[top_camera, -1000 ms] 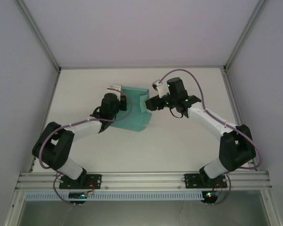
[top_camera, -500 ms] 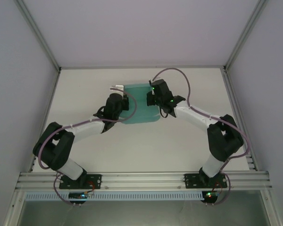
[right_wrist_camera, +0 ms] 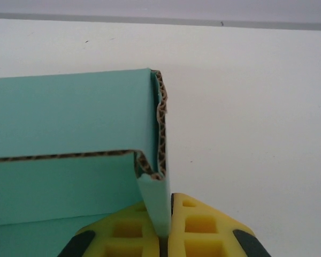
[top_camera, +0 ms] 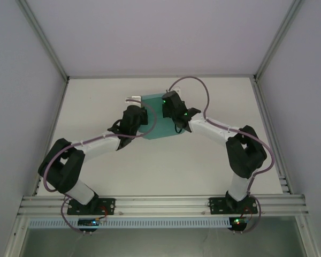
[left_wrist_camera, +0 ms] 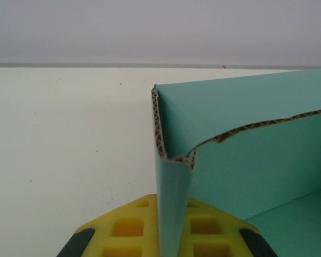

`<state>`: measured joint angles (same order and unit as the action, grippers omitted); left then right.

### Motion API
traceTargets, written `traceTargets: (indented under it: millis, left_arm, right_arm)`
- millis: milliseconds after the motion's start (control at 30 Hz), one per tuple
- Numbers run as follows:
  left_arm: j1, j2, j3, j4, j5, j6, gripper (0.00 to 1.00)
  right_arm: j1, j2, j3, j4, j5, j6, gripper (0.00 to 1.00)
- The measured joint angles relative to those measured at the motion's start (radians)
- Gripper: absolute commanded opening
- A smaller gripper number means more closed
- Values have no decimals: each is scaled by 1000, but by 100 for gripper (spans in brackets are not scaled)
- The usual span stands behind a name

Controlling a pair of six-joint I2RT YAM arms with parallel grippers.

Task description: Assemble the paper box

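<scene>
The teal-green paper box (top_camera: pixel 158 120) sits partly folded at the middle of the white table, between my two arms. My left gripper (top_camera: pixel 140 114) is shut on the box's left side wall; in the left wrist view that folded wall (left_wrist_camera: pixel 174 182) stands upright between my yellow fingers (left_wrist_camera: pixel 125 227). My right gripper (top_camera: pixel 167 107) is shut on the right side wall; in the right wrist view the doubled corrugated wall (right_wrist_camera: pixel 156 176) is pinched between the yellow fingers (right_wrist_camera: pixel 200 230). The box's back wall (left_wrist_camera: pixel 246 107) and floor show teal.
The white table (top_camera: pixel 203 160) is bordered by an aluminium frame (top_camera: pixel 160 204) at the near edge and grey walls on the sides and back. Purple cables loop off both arms.
My right arm swung left from beside the box onto its right wall and its jaws went from open to shut there. The box shifted slightly and turned squarer. The left gripper kept its hold.
</scene>
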<state>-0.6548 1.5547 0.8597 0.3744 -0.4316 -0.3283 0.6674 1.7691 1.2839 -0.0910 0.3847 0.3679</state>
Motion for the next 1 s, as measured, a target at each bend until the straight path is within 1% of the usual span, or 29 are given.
traceTargets:
  millis: [100, 200, 367, 433, 533, 633, 667, 700, 833, 1000]
  left_arm:
    - [0, 0, 0, -8, 1, -7, 0]
    - [0, 0, 0, -5, 5, -19, 0]
    - [0, 0, 0, -6, 16, -32, 0]
    - [-1, 0, 0, -5, 32, -39, 0]
    - [-3, -1, 0, -1, 47, -40, 0]
    - [-3, -1, 0, -1, 50, -40, 0]
    - [-3, -1, 0, -1, 50, -40, 0]
    - [-3, -1, 0, -2, 50, -42, 0]
    - [-5, -1, 4, -8, 53, -58, 0]
    - [-15, -1, 27, -42, 48, -95, 0]
  right_arm:
    - [-21, -14, -29, 39, -58, -17, 11]
    - [-38, -22, -35, 63, -92, -26, 10]
    - [-49, -24, -42, 73, -111, -37, 19]
    - [-59, -24, -44, 85, -122, -35, 14]
    - [-73, -24, -47, 88, -145, -37, 13]
    - [-76, -24, -48, 87, -160, -47, 2]
    - [-76, -24, -48, 87, -162, -48, 0]
    - [-76, -24, -48, 87, -160, -53, 0]
    - [-70, -18, -45, 78, -106, -69, 0]
    - [-32, 39, 26, 19, 72, -47, 0]
